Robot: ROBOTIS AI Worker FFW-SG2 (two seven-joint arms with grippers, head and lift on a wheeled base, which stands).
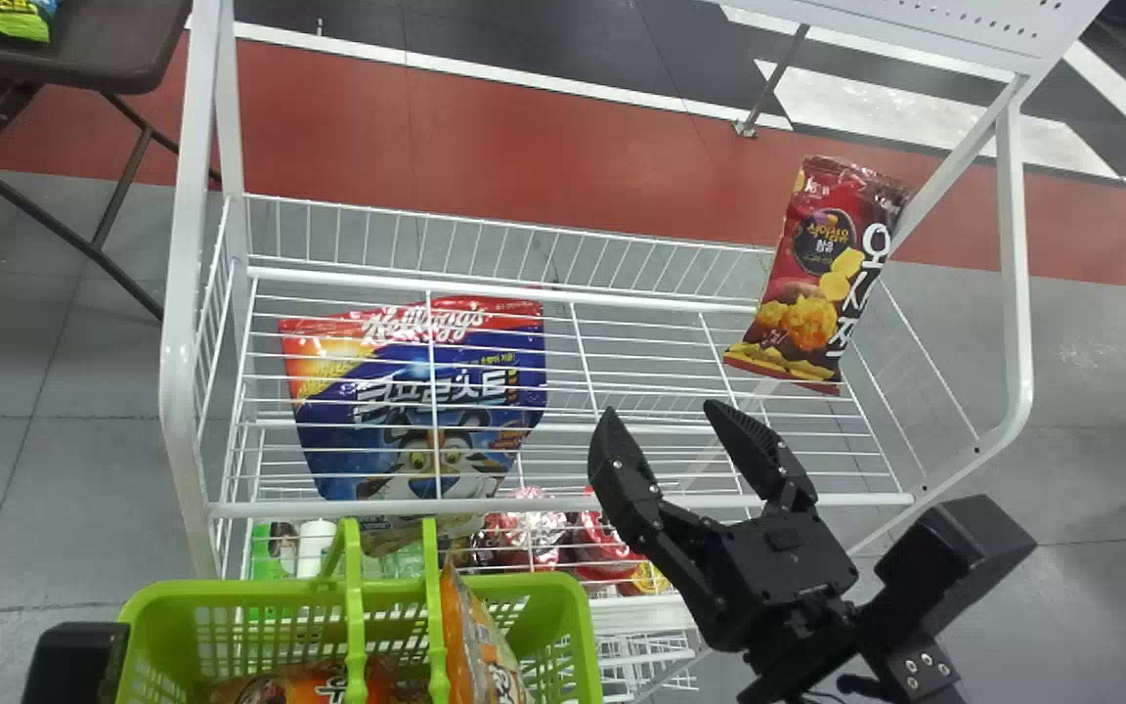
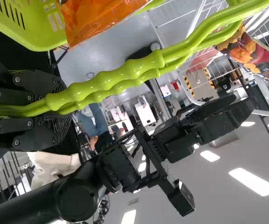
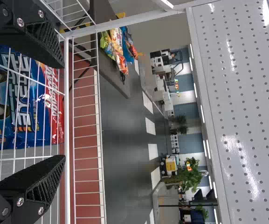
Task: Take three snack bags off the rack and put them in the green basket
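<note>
The red snack bag (image 1: 814, 284) leans at a tilt near the right end of the white wire rack (image 1: 179, 362), its printed front turned towards me. My right tool (image 1: 663, 418) hangs over the wires just to the bag's left, fingers spread and nothing between them. Beneath the wires lies a blue pouch (image 1: 465, 376), which I take to be none of my business. Nearer me is the green basket (image 1: 543, 587), with one orange packet (image 1: 473, 640) upright in it and another (image 1: 314, 686) lying lower down; my left tool (image 2: 55, 109) is clenched on its handles. With two packets in, I judge I'm on the third and last pick. Next I need to swing right, line my fingers up with the bag's sides, and squeeze just enough to hold the slippery film. Then it's up clear of the rack's rail and across to the basket, dropping it beside the raised handles, where a soft bag could easily snag.
</note>
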